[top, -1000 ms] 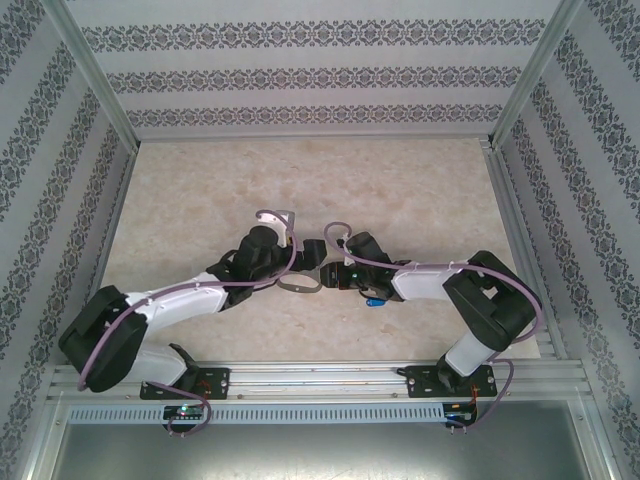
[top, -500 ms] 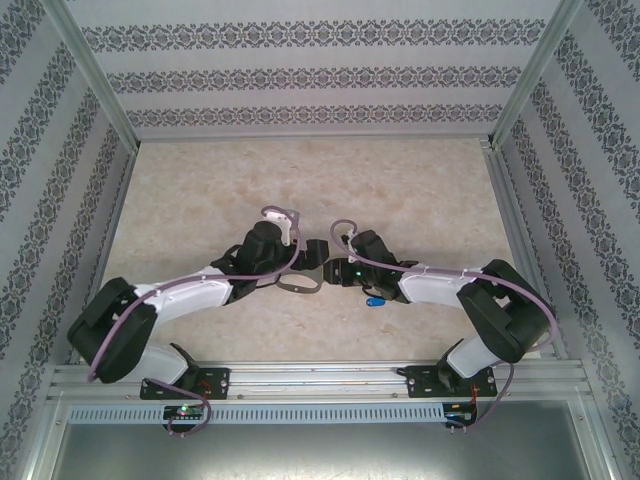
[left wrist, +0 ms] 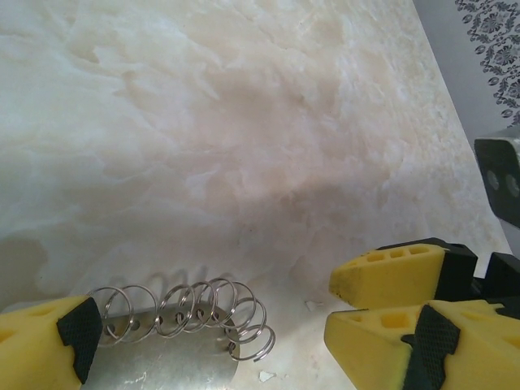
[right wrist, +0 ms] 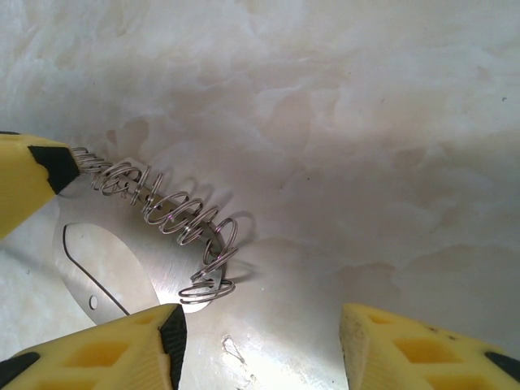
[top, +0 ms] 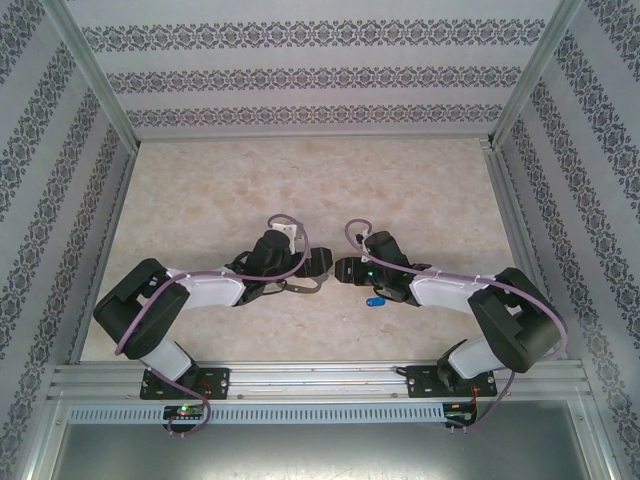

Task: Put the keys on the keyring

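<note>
The keyring [top: 303,285] is a grey metal D-shaped plate with wire rings along its straighter edge. It lies flat on the table between the two arms. The key [top: 375,300], with its blue head, lies apart to the right, beside the right arm. My left gripper [top: 318,262] is open, and in the left wrist view the keyring [left wrist: 183,321] lies low between its yellow fingers [left wrist: 49,341], with a gap to the right one. My right gripper [top: 345,268] is open just right of it, and in its wrist view the keyring [right wrist: 146,244] lies beside its left finger [right wrist: 106,353].
The marbled beige table [top: 220,190] is walled by patterned panels and aluminium posts on three sides. A finger of the right gripper [left wrist: 390,272] reaches into the left wrist view close to the left gripper's right finger. The two grippers nearly meet tip to tip.
The left elbow has moved inward and forward, the right one slightly outward, with the grippers staying near the keyring. The right gripper has drawn slightly right and its jaws have widened. Keyring and key have not moved.
</note>
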Tool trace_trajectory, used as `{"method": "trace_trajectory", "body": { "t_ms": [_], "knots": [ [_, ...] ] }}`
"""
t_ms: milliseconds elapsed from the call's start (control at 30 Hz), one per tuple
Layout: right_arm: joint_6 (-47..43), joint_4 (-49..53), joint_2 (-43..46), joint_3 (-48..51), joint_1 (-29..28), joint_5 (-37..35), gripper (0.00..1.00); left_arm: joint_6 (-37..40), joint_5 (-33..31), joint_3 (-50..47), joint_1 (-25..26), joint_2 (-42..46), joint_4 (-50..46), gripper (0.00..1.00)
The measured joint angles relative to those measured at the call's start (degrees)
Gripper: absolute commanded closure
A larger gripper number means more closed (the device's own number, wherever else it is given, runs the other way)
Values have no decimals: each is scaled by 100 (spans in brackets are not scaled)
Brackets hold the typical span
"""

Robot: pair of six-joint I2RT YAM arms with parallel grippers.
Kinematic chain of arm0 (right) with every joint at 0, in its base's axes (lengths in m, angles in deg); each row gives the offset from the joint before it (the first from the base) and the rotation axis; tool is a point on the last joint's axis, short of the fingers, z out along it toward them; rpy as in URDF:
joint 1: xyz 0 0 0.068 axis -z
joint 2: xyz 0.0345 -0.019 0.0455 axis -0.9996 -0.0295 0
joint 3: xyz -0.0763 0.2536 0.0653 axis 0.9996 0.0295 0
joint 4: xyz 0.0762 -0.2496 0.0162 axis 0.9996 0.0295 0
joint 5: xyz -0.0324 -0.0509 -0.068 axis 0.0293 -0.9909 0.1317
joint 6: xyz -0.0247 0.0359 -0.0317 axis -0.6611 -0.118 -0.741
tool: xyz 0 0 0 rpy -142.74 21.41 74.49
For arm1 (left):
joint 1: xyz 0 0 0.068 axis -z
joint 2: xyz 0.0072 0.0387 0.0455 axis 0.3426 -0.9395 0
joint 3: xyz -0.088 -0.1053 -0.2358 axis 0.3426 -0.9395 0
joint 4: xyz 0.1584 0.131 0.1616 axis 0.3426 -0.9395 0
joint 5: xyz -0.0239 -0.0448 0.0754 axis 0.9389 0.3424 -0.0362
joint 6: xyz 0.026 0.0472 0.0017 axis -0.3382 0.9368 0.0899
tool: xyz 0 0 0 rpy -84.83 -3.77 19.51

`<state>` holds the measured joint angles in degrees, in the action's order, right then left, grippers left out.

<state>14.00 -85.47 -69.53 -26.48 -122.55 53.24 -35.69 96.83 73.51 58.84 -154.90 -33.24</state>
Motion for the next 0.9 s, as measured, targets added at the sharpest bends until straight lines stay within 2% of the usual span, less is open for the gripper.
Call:
{"method": "trace_trajectory", "body": {
  "t_ms": [67,200,467,900],
  "knots": [
    [-42,0,0,15,0,24,36,-15,2,0,15,-125,85,0],
    [-140,-17,-31,15,-2,107,35,-7,-20,17,20,-251,131,0],
    [-306,-37,-466,-219,-146,286,39,356,-68,619,11,-212,-195,0],
    [-326,-96,-925,-564,-380,339,44,861,-326,844,-120,741,-964,0]
  ]
}}
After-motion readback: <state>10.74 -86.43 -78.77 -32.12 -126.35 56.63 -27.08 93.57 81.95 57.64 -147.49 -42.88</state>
